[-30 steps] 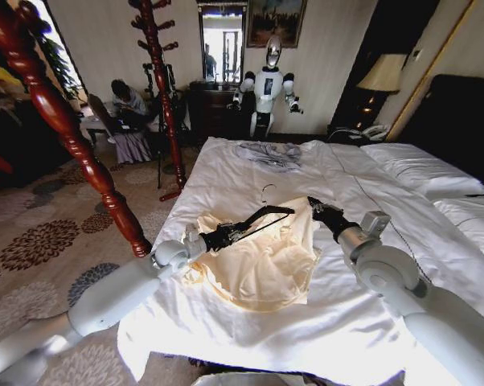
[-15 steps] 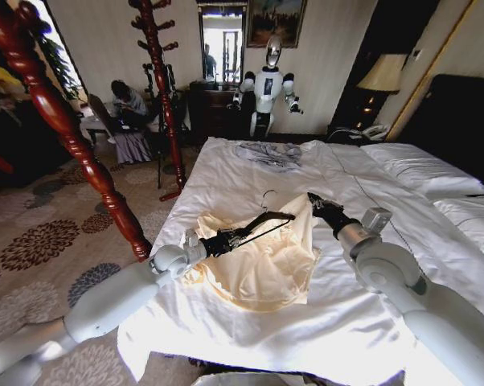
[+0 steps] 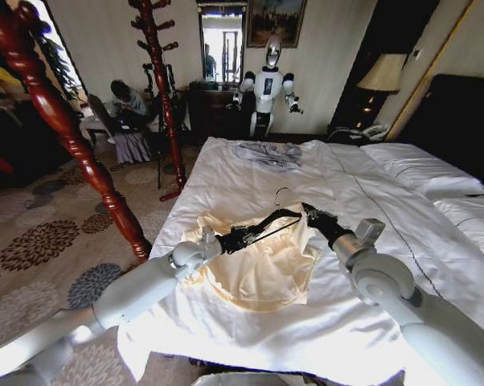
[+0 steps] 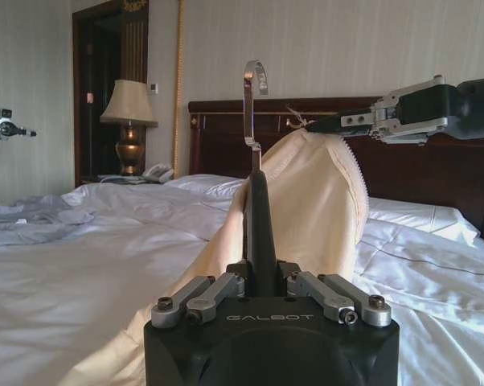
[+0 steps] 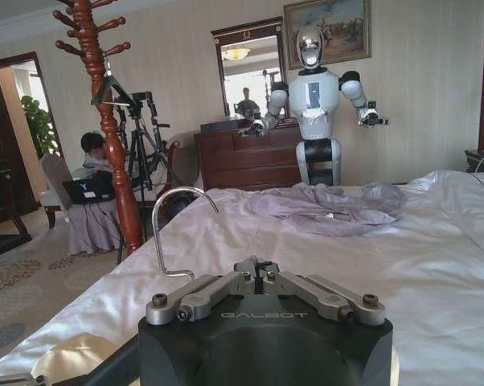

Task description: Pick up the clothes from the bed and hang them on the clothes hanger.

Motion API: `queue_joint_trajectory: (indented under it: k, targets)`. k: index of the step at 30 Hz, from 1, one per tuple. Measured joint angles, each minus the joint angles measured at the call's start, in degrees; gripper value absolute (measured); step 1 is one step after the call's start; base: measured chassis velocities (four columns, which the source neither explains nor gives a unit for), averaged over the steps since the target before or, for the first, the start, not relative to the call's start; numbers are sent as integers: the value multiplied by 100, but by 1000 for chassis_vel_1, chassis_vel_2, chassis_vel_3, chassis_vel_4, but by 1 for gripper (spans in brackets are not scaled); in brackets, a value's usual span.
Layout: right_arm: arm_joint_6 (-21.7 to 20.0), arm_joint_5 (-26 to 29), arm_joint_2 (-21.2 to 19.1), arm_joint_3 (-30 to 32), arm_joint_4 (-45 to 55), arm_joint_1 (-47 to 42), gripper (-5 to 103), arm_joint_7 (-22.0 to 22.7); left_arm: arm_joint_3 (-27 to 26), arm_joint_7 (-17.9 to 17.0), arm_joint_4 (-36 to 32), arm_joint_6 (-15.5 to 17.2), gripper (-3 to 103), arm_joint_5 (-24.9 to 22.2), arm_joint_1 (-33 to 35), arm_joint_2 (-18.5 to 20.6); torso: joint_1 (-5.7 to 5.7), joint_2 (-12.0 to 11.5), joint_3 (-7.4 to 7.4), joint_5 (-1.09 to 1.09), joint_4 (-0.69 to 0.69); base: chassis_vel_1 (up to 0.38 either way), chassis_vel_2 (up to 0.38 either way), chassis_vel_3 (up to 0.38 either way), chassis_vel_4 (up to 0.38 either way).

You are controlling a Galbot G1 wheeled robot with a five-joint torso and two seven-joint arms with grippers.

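Observation:
The clothes, a cream-yellow shirt (image 3: 262,269), lie bunched on the bed (image 3: 226,169) with one edge lifted. My left gripper (image 3: 240,236) is shut on the black bar of the clothes hanger (image 3: 268,220), whose silver hook (image 3: 282,193) points up. The hanger's far end is tucked under the raised fabric. In the left wrist view the hanger (image 4: 260,217) stands straight ahead of that gripper (image 4: 260,277), and the shirt (image 4: 322,193) drapes over it. My right gripper (image 3: 308,211) is shut on the shirt's raised edge, as the left wrist view (image 4: 314,125) also shows.
A grey garment (image 3: 268,153) lies at the bed's far end. White pillows (image 3: 419,165) lie to the right. A red-brown coat stand (image 3: 163,88) rises beyond the bed's left side, with a thick turned post (image 3: 65,121) nearer. Another robot (image 3: 268,84) stands by the dresser.
My left gripper has pushed the hanger to the right, farther under the shirt, and the hook has shifted the same way. The right gripper has drawn slightly nearer, still holding the fabric up.

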Motion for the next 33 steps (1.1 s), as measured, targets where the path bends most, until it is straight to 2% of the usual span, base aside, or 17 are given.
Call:
queue_joint_trajectory:
  k: [8, 18, 21, 23, 25, 27, 28, 29, 33]
  targets:
    - [9, -66, 105, -56, -78, 86, 0, -43, 63, -133, -114, 34, 16, -63, -25, -49, 0, 0, 0, -1, 1, 0, 0, 0, 0]
    - [13, -416, 193, -41, 14, -307, -2, -169, 136, -302, -121, 46, 16, -139, -53, -190, 0, 0, 0, 0, -1, 0, 0, 0, 0]
    - [-16, -335, 165, 19, 70, -304, 13, -245, 134, -341, -161, 45, 16, -154, 35, -202, 0, 0, 0, -1, 0, 0, 0, 0, 0]
    - [-48, -313, 149, 32, 114, -317, 13, -286, 113, -364, -166, 44, 16, -183, 58, -208, 0, 0, 0, -1, 0, 0, 0, 0, 0]
    - [-98, -273, 146, 34, 199, -348, 25, -327, 24, -453, -179, 45, 16, -325, 103, -235, 0, 1, 0, -1, 0, 0, 0, 0, 0]
    - [-143, -35, 200, 52, 272, -336, 36, -259, -50, -507, -171, 44, 16, -394, 122, -274, 0, 0, 0, 0, -1, 0, 0, 0, 0]
    - [-143, -35, 200, 52, 272, -336, 36, -259, -50, -507, -171, 44, 16, -394, 122, -274, 0, 0, 0, 0, -1, 0, 0, 0, 0]
    - [-174, 214, 227, 75, 330, -308, 36, -152, -77, -528, -151, 45, 16, -405, 125, -292, 0, 0, 0, 0, -1, 0, 0, 0, 0]
    - [-173, 545, 166, 209, 478, -336, 57, -41, -139, -577, -109, 40, 16, -428, 126, -337, 0, 0, 0, -1, 0, 0, 0, 0, 0]
